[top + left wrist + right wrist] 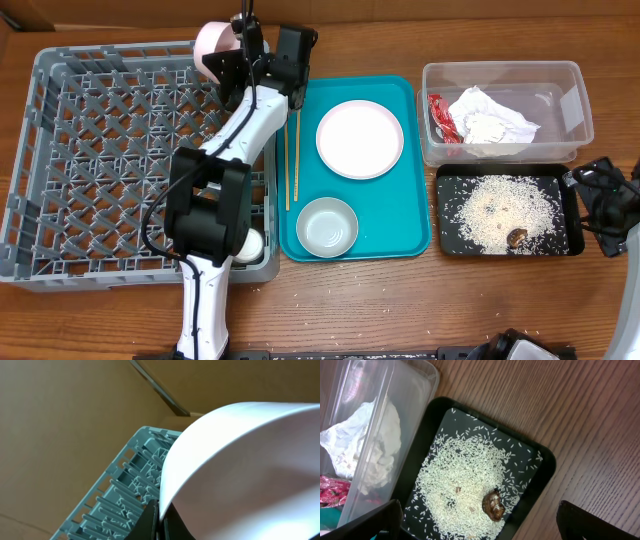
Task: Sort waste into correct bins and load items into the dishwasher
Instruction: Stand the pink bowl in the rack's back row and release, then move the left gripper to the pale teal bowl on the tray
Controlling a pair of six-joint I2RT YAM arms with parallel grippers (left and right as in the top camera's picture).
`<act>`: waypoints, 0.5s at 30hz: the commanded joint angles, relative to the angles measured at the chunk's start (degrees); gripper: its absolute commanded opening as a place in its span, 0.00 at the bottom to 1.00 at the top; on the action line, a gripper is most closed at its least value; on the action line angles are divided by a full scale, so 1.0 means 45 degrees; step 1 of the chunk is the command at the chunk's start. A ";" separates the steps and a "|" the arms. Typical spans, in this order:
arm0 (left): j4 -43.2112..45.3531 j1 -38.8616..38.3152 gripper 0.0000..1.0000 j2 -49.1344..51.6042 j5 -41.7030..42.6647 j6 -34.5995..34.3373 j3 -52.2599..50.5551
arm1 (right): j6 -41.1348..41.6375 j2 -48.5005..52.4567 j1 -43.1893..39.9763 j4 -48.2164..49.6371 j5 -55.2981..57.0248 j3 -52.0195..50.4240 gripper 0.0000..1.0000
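Pale bowl, seen from overhead, is clamped in the left gripper above the far right corner of the grey dish rack. A plate, second bowl and chopsticks lie on the teal tray.

Left wrist view: the bowl's rim sits gripped between the jaws, with the rack below.

Right wrist view: the right gripper, jaws apart and empty, hangs above the black tray of rice, beside the clear tub.

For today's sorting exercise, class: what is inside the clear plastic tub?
Inside the clear tub lie a crumpled white napkin and, beside it, a red wrapper. Whatever might sit beneath the napkin is hidden.
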 commanded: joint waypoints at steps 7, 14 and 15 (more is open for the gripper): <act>-0.0121 -0.0797 0.66 0.0335 0.0180 0.0865 -0.0078 | -0.0087 -0.0029 -0.0049 0.0073 -0.0015 0.0131 1.00; -0.1724 -0.1321 0.96 0.0321 0.3293 0.0860 -0.0078 | -0.0087 -0.0029 -0.0049 0.0073 -0.0015 0.0131 1.00; -0.1904 -0.1423 0.97 0.0282 0.3662 0.0860 -0.0063 | -0.0087 -0.0029 -0.0049 0.0073 -0.0015 0.0131 1.00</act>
